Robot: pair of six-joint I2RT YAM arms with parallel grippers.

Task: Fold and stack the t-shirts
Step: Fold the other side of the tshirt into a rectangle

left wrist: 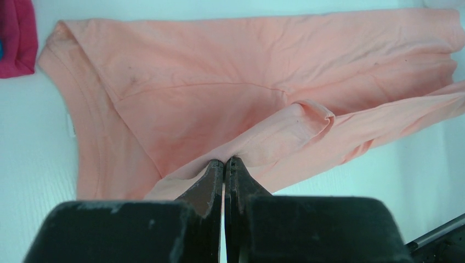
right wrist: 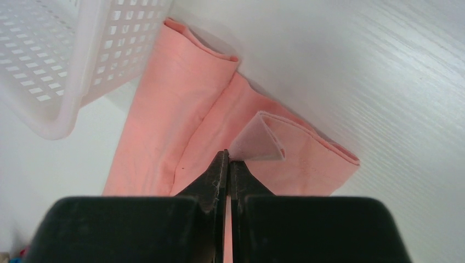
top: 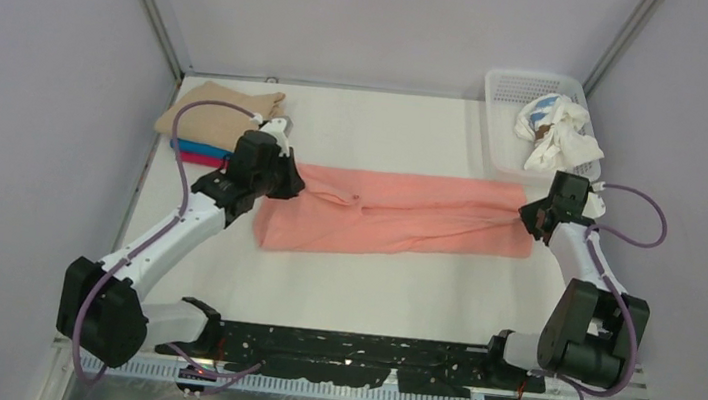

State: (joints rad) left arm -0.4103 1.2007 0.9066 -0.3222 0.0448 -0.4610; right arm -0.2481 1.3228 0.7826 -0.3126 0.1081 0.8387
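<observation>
The left claw [left wrist: 225, 162] and right claw [right wrist: 228, 156] are clamping opposite ends of the pink shirt [top: 399, 215], likely holding it taut for folding.

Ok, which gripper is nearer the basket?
Right. The right gripper pinches the pink shirt's end just beside the basket's near corner; the left gripper pinches the opposite end, far off by the folded stack.
</observation>
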